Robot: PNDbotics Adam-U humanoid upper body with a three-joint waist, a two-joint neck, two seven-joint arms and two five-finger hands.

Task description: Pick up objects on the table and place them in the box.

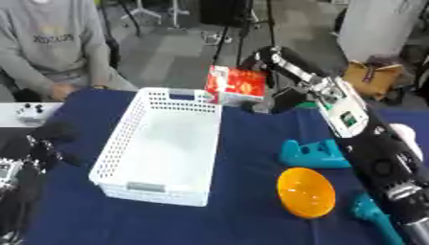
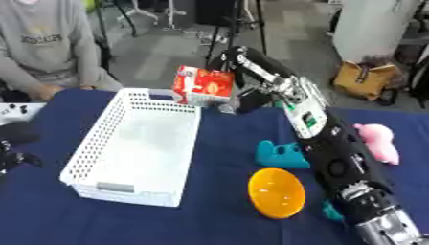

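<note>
Reaching across the blue table (image 1: pixel 243 210) in the left eye view, the robot's right hand (image 1: pixel 261 60) has its fingers curled round a red and white carton (image 1: pixel 236 86), held above the far right corner of the white basket (image 1: pixel 126 139), which holds nothing visible. Nearer on the cloth lie a teal block (image 1: pixel 311 154), an orange bowl (image 1: pixel 307 192) and another teal piece (image 1: pixel 368 213). The left hand (image 1: pixel 25 158) shows dark at the left edge; whether its fingers are open cannot be told

In the right eye view, a pink soft toy (image 2: pixel 378 141) lies right of the arm, on the cloth
</note>
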